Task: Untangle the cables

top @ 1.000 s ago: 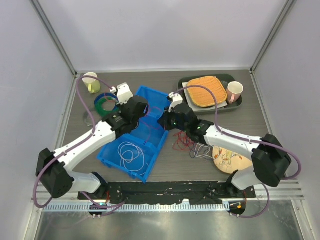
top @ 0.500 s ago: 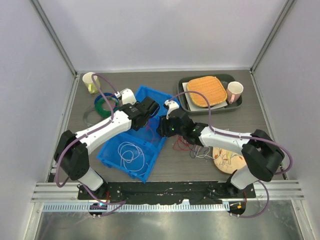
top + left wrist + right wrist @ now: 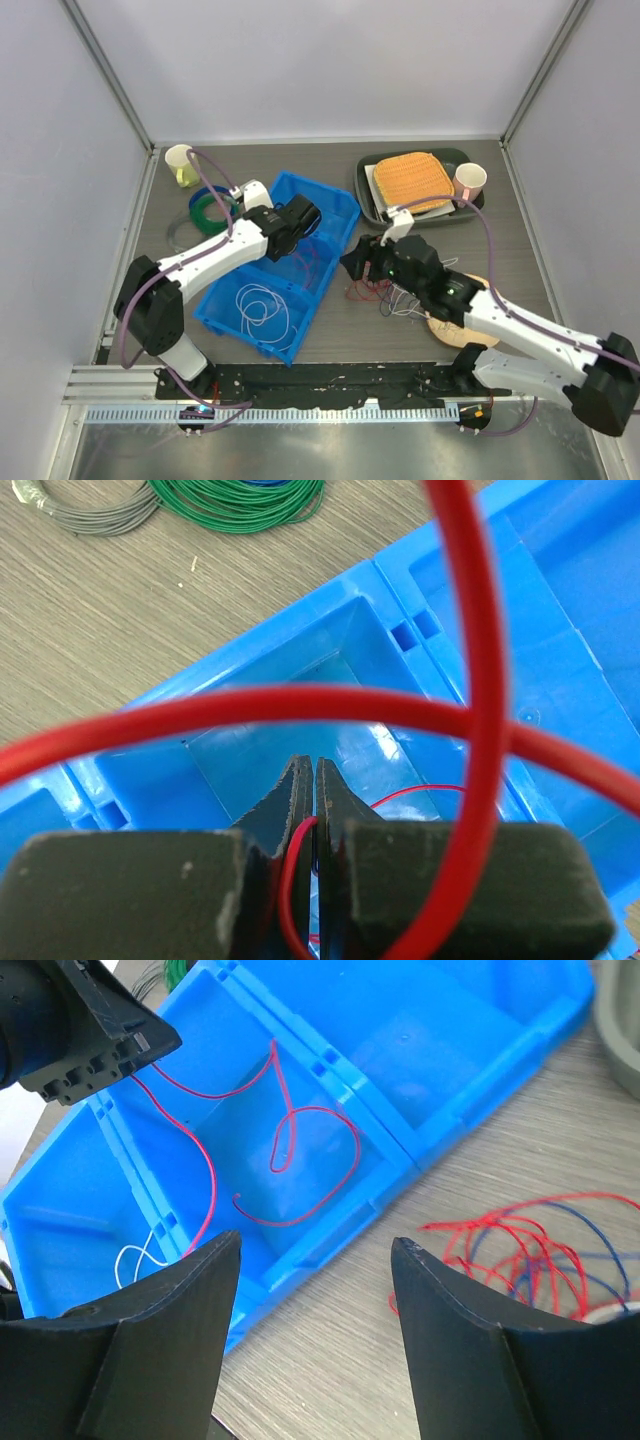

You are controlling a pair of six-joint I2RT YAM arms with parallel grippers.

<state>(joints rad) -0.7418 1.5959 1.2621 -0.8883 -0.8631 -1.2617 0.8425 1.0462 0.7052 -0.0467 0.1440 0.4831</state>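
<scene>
My left gripper [image 3: 303, 216] hangs over the blue bin [image 3: 222, 311], shut on a thin red cable [image 3: 300, 880] that loops right in front of its camera. The rest of that red cable [image 3: 300, 1160] lies curled in the bin's middle compartment. A white cable [image 3: 262, 305] lies in the bin's near compartment. My right gripper [image 3: 356, 262] is open and empty, high over the table just right of the bin [image 3: 450, 1040]. A tangle of red, dark blue and white cables [image 3: 385, 292] lies on the table beside it, right of my open fingers [image 3: 470, 1310].
Green and blue coils [image 3: 210, 210] and a clear coil [image 3: 178, 235] lie left of the bin, near a yellow cup [image 3: 181, 165]. A dark tray [image 3: 368, 195] at the back right holds an orange mat and pink cup [image 3: 468, 182]. A wooden disc [image 3: 470, 322] lies by the tangle.
My right gripper has opened, let go of the red cable and pulled back right, out of the bin. The left gripper stays shut on the red cable and has moved lower.
</scene>
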